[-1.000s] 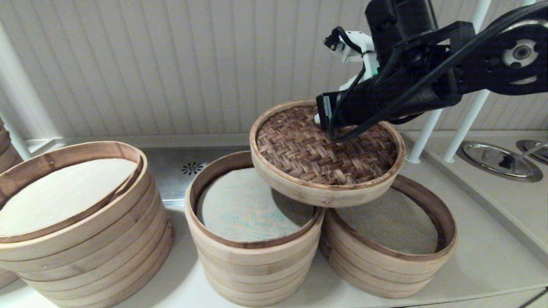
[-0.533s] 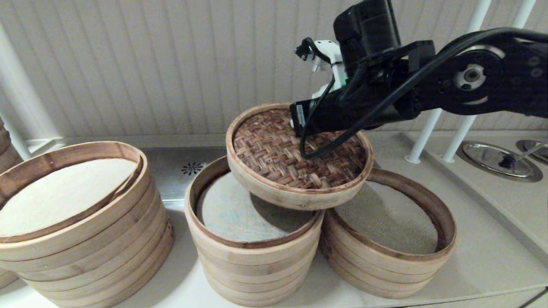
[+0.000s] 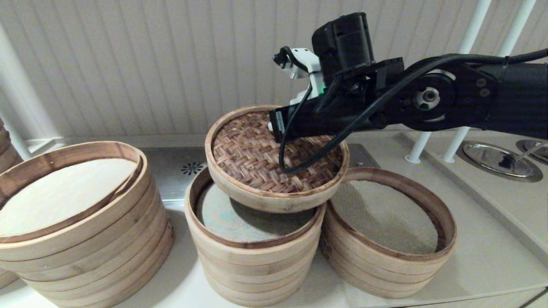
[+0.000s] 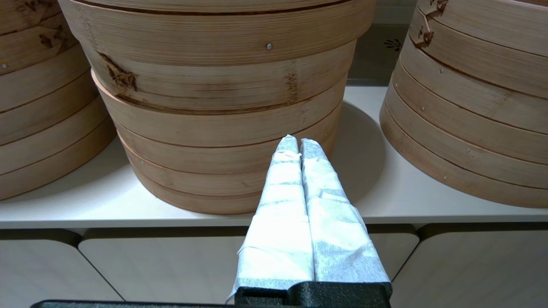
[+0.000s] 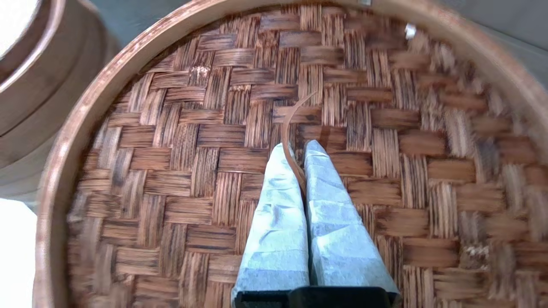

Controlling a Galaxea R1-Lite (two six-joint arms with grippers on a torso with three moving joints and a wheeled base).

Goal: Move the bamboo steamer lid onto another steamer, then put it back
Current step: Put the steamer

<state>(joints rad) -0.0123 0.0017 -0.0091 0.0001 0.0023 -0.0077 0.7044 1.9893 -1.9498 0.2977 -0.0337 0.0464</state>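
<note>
My right gripper pinches the thin bamboo loop handle of the steamer lid, holding the lid tilted in the air above the middle steamer, clear of its rim. The short steamer sits uncovered just beside it. My left gripper, fingers pressed together, waits low before the counter.
</note>
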